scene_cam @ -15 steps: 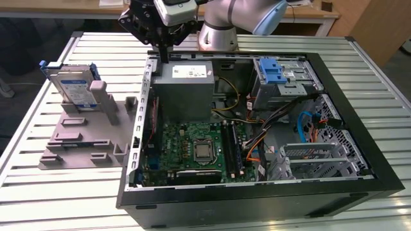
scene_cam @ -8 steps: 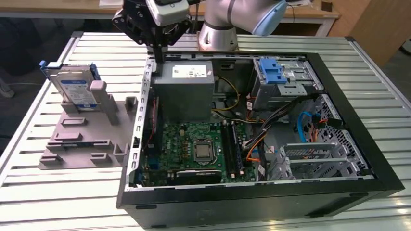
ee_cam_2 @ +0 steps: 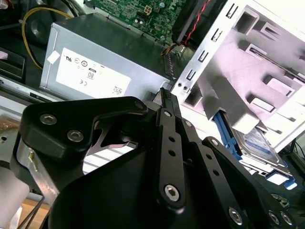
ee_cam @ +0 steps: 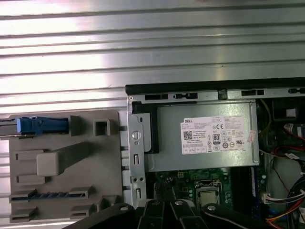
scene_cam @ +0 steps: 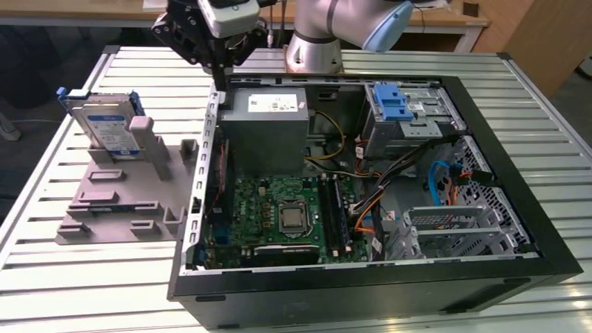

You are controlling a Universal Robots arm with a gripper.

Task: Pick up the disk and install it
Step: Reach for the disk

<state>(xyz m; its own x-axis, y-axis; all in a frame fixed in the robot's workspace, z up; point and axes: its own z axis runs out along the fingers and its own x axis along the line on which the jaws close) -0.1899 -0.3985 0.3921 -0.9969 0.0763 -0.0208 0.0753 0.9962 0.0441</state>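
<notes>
Exterior view shows the disk (scene_cam: 107,128) standing upright on its edge in a slot of the grey holder (scene_cam: 120,201), on the slatted table (scene_cam: 74,277) at the exterior view's left, just beside the open computer case (scene_cam: 370,291). I judge that it stands like this so that its flat sides are free to be grasped from above. In the second wrist view the disk (ee_cam_2: 259,143) leans against a post of the holder, with its blue rail visible.

The gripper (scene_cam: 222,69) hangs above the far left corner of the case, close to the power supply (scene_cam: 268,132) and well apart from the disk. Its fingers look drawn narrow together, with nothing between them. In the second wrist view the gripper (ee_cam_2: 165,93) points down at the edge of the case wall. The drive cage (scene_cam: 407,114) with its blue clip sits at the far right inside the case. The disk is not yet picked up.
</notes>
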